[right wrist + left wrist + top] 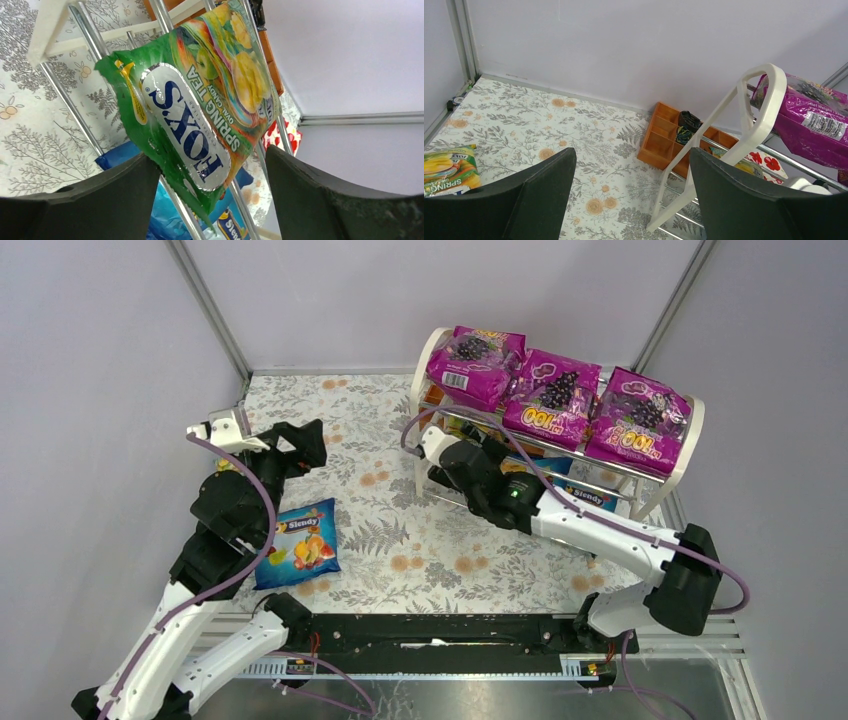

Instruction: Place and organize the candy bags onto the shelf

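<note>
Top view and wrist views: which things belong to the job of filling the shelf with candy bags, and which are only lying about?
Belong to the job: shelf; three magenta bags on its top tier; green FOX'S bag on its rods; blue Slendy bag on the table.
Lying about: orange divided tray behind the shelf, with a dark packet in it.

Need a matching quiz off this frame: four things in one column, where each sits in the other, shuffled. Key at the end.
1. glossy magenta grape candy bags
2. loose glossy blue Slendy candy bag
3. glossy green-yellow FOX'S candy bag
4. orange compartment tray

A. flat on the floral tablecloth
B. behind the white-ended chrome wire rack, by the back wall
C. on the rack's top tier
D. on a lower rack tier, above blue packs

Pairs: 1-C, 2-A, 3-D, 4-B
</note>
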You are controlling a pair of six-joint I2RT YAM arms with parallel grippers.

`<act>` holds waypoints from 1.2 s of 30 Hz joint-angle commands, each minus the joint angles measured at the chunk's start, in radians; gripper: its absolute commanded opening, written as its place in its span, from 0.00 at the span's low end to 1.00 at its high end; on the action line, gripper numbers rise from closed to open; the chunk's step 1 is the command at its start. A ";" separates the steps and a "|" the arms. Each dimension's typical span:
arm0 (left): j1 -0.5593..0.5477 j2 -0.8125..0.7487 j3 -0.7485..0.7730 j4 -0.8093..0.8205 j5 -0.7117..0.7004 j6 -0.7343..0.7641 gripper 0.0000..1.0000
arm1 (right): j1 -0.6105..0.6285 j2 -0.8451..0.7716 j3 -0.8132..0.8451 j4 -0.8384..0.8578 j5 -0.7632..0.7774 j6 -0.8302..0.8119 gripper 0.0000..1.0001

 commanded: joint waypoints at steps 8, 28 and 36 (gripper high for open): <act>0.020 0.012 -0.014 0.035 0.050 -0.022 0.88 | -0.008 -0.079 -0.066 0.079 -0.039 0.065 0.59; 0.030 0.013 -0.016 0.035 0.061 -0.029 0.88 | -0.024 0.061 -0.077 0.331 -0.135 -0.161 0.26; 0.029 0.011 -0.017 0.035 0.063 -0.031 0.88 | -0.035 0.045 -0.096 0.330 -0.159 -0.180 0.27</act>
